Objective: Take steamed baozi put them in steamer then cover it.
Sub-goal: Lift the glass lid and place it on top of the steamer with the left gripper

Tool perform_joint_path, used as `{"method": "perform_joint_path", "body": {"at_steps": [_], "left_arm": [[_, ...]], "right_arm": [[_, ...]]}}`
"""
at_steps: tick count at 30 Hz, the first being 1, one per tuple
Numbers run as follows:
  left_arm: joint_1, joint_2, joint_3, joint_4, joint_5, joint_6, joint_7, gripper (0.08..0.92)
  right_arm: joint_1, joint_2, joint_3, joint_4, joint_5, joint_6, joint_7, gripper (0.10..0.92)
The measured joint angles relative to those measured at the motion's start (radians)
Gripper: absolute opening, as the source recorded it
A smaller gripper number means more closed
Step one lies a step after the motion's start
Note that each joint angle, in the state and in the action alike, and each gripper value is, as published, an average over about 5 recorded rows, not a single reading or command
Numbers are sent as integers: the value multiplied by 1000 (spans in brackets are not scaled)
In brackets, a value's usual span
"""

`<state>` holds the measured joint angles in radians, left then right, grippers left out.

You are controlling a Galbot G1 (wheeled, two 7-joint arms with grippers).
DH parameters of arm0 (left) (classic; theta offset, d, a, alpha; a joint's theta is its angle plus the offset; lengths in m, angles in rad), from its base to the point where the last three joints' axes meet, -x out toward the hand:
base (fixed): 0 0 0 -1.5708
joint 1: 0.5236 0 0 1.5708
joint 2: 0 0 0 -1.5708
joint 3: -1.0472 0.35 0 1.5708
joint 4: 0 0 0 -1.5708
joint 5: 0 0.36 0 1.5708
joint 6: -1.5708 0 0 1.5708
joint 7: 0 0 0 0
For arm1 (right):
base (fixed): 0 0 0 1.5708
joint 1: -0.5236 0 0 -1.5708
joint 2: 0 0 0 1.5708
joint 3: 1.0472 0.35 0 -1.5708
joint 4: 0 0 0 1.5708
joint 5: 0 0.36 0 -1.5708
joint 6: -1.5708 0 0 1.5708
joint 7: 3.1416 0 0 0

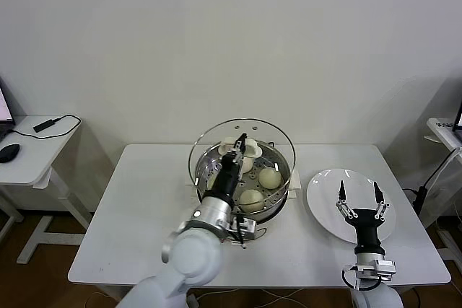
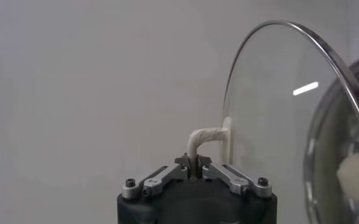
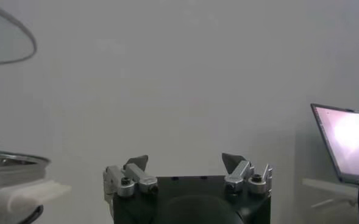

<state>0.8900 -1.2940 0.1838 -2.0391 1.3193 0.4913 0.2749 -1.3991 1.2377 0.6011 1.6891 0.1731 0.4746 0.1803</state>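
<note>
Left gripper: pinched tight on the cream-white bar handle of the cover, jaws closed around the thin curved bar.
Cover: round clear glass disc with a thin metal rim, held tilted on edge just beyond the left gripper, above the steamer (not seated on it).
Steamer: shiny round stainless-steel pot with a perforated tray, on a cream-white base, directly under the left gripper.
Steamed baozi: smooth, domed, cream-white buns lying on the tray below the held cover.
Right gripper: jaws spread wide, holding nothing, hovering over the plate.
Plate: flat, round, white, beneath the right gripper.
Table: white, flat, carries steamer and plate.
</note>
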Motion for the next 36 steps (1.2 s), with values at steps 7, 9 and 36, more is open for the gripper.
{"method": "perform_joint_path", "body": {"at_steps": [7,9,36], "left_arm": [[-4,-56,30,63,80,4,32,185],[-5,-69,33,79,104,4,39,185],[6,-193,-16,255,268,-23,60,185]], "right_arm": [[-1,-4,6,1,3,0,0,823],[0,-4,6,1,4,0,0,823],[4,-1,6,-1,8,0,-2,823]]}}
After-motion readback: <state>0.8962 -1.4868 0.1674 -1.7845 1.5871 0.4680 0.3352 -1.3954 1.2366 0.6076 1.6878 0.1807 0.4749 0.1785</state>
